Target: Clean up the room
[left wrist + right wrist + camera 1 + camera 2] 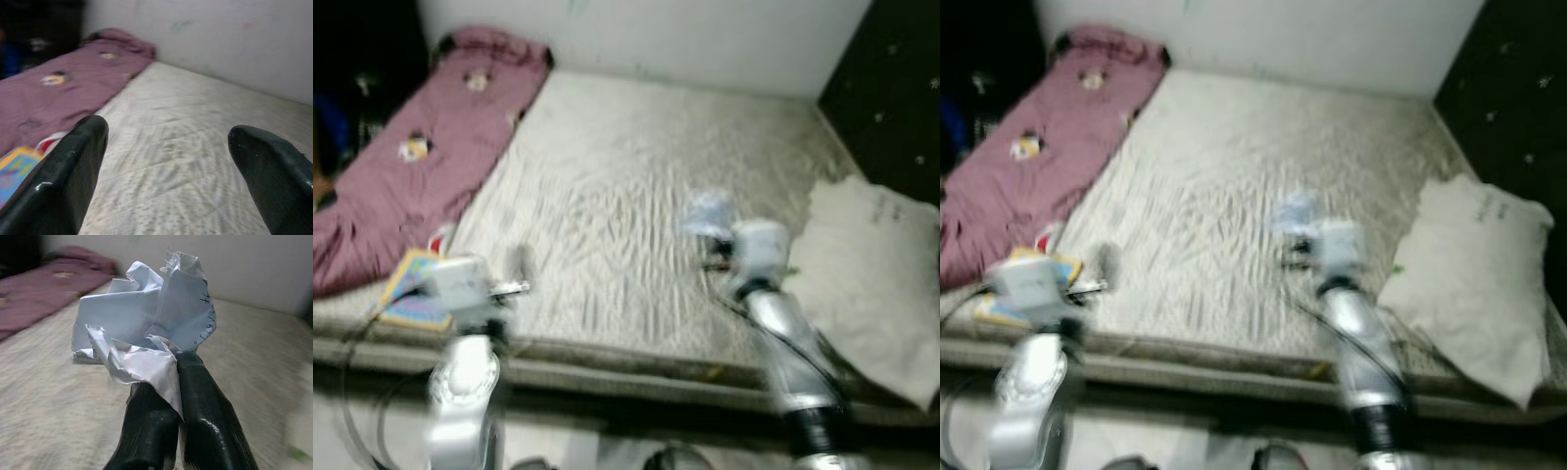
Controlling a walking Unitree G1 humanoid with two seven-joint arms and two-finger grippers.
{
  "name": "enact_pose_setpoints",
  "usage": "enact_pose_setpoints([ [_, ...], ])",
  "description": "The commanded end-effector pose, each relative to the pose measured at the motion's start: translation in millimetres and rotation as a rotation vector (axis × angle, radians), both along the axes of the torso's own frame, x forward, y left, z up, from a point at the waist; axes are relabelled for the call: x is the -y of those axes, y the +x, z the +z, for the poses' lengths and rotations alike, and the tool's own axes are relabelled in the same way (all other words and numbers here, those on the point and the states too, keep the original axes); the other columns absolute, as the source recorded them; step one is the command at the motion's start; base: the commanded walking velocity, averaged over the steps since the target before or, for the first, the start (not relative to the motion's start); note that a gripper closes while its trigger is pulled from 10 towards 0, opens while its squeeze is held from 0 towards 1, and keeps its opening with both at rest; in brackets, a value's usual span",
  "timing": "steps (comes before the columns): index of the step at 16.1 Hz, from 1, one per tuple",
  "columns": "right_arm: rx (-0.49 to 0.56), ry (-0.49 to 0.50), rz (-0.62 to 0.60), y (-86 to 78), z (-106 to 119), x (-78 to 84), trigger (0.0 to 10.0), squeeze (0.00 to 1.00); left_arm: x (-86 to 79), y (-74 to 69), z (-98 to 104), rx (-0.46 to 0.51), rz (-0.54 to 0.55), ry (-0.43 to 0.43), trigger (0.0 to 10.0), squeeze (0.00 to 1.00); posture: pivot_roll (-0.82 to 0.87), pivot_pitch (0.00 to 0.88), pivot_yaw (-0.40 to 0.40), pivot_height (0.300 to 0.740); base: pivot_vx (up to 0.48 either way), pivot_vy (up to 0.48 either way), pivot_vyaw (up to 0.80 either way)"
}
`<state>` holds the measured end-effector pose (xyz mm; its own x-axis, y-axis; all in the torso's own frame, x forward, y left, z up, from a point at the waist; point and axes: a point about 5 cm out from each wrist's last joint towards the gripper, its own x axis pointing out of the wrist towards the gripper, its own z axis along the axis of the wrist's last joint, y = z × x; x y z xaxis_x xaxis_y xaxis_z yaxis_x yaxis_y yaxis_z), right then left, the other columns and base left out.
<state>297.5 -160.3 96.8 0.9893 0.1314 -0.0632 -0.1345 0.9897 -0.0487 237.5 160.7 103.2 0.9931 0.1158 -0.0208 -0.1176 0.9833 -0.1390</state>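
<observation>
My right gripper is shut on a crumpled white paper with some writing on it. In the eye views that paper hangs well above the middle of the grey mattress, ahead of the right wrist. My left gripper is open with nothing between its fingers, high over the mattress near its front left edge. A colourful book lies flat on the bed just left of the left wrist. The eye views are blurred.
A maroon blanket with cartoon prints runs along the bed's left side. A pale pillow rests at the right edge. A white wall backs the bed, with a dark panel at the right. The bed's front edge is close below.
</observation>
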Motion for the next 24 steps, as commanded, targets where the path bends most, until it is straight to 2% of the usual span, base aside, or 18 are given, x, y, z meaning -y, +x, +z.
enact_pose_setpoints([
  [1, 0.029, 0.02, 0.047, 4.5, 7, -15.7, 10.0, 0.0, -10.5, -0.7, 1, 0.003, 0.04, 0.024, 10.0, 0.0, -0.06, 0.0, -0.049, 0.74, 0.0, 0.48, 0.0],
  [7, 0.028, 0.016, 0.065, 4.5, 7, -18.0, 10.0, 0.0, -7.8, 1.7, 2, 0.014, 0.035, 0.018, 10.0, 0.0, -0.06, 0.0, -0.052, 0.74, 0.0, 0.451, 0.0],
  [14, 0.05, 0.004, 0.129, 1.9, 8, -25.2, 10.0, 0.0, -4.2, 0.0, 6, 0.047, -0.01, 0.02, 10.0, 0.0, -0.06, 0.0, -0.05, 0.74, 0.0, 0.0, 0.0],
  [17, 0.015, 0.01, 0.151, 0.7, 6, -26.9, 10.0, 0.0, -5.3, -2.0, 5, 0.049, -0.007, 0.012, 10.0, 0.0, -0.06, 0.0, -0.052, 0.74, 0.0, 0.0, 0.0],
  [19, 0.02, 0.031, 0.151, 0.1, 6, -26.1, 10.0, 0.0, -4.5, -2.4, 6, 0.051, -0.013, 0.008, 10.0, 0.0, -0.06, 0.0, -0.054, 0.74, 0.257, 0.0, 0.0],
  [24, 0.022, 0.011, 0.14, -0.3, 7, -24.4, 10.0, 0.0, -3.8, -3.7, 4, 0.042, -0.018, 0.007, 10.0, 0.0, -0.06, 0.0, -0.054, 0.74, 0.28, 0.0, 0.0],
])
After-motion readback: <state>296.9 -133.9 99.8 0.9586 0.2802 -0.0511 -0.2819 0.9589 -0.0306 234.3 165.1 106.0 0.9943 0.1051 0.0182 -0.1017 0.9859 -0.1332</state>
